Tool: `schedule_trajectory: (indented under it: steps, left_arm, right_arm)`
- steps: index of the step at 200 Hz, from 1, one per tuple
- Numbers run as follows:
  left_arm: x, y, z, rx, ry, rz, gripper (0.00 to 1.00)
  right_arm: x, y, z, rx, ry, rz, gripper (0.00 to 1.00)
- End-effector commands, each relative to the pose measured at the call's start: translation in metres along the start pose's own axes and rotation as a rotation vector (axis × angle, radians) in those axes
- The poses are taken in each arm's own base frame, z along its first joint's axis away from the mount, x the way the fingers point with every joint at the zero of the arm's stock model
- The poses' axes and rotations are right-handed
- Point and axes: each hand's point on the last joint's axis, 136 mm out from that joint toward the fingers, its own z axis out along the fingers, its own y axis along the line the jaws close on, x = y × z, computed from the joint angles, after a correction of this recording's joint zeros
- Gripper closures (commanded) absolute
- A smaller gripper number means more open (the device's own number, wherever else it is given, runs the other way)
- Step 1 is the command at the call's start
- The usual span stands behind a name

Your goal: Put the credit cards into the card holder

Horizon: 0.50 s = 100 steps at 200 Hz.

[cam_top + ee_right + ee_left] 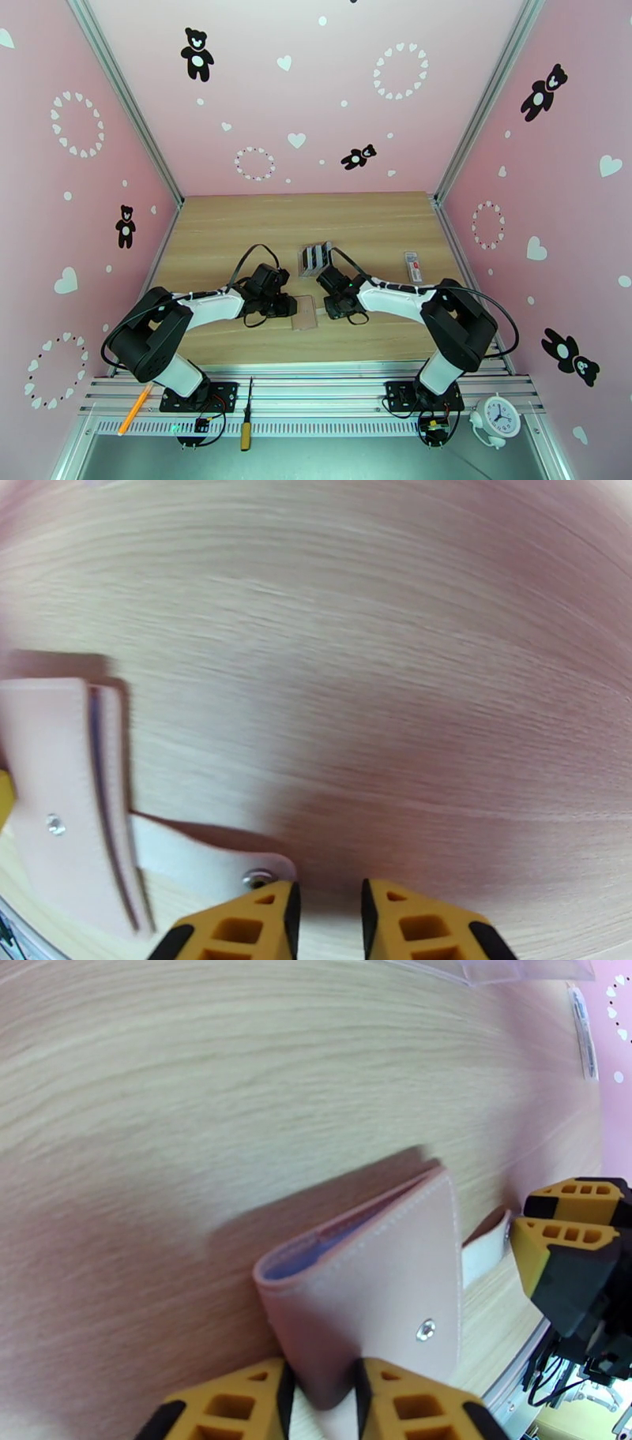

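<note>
Clamping the card holder by one edge at mid-table, left gripper; right gripper, slightly parted and empty, beside the snap tab. Risk: closing off-target, it nudges the tab away.

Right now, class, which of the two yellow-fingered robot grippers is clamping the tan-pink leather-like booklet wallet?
The left gripper: the tan-pink wallet sits pinched between its fingers. The right gripper hovers beside the pale snap tab, jaws slightly apart, gripping nothing.
</note>
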Motion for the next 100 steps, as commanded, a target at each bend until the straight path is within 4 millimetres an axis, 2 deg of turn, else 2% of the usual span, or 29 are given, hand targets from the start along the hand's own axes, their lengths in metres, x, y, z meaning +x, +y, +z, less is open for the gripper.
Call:
schedule_trajectory:
  steps: [1,32,66,100]
  left_arm:
    - [0.013,0.021,0.003,-0.079,0.034,-0.012,0.7]
    - [0.011,0.019,0.001,-0.076,0.028,-0.009,0.7]
    - [0.005,0.012,-0.005,-0.069,0.013,0.002,0.69]
    - [-0.002,0.003,-0.013,-0.06,-0.008,0.012,0.67]
  right_arm:
    - [-0.003,-0.005,0.002,0.042,0.011,-0.011,0.73]
    - [-0.009,-0.002,-0.005,0.026,-0.004,-0.018,0.74]
    - [-0.026,0.006,-0.042,-0.037,-0.086,-0.016,0.74]
    - [-0.039,0.032,-0.08,-0.152,-0.16,-0.039,0.74]
